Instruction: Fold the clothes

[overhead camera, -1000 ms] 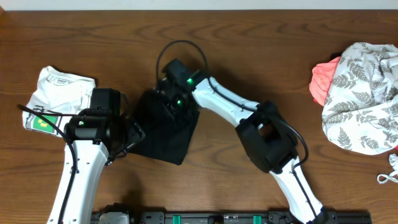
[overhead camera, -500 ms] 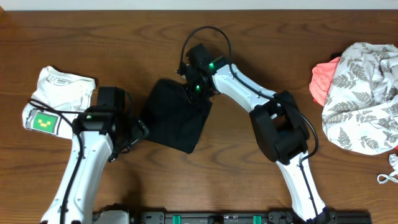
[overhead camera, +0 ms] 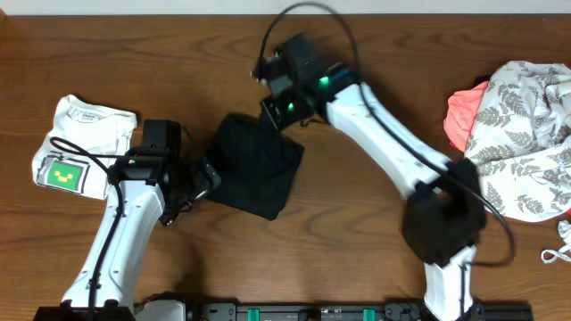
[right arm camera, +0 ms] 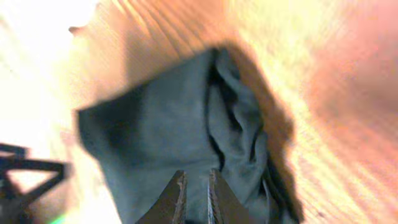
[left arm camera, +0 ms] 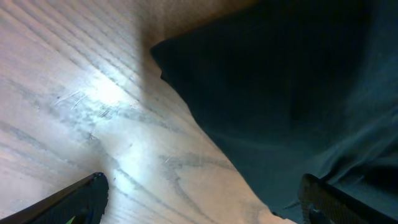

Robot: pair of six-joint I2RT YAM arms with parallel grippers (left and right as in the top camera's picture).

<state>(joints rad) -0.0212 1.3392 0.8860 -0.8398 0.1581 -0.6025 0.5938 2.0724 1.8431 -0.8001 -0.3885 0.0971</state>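
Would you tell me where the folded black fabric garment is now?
Seen overhead, the folded black fabric garment lies left of centre on the wooden table, between the left gripper and the right gripper.

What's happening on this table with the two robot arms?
Two robot arms are folding clothes. A black garment lies folded into a compact square mid-table. The left gripper sits at its left edge, jaws wide open, holding nothing. The right gripper hovers above its far corner, fingers nearly together, also empty. A folded white shirt lies to the left; a heap of unfolded clothes waits on the right.
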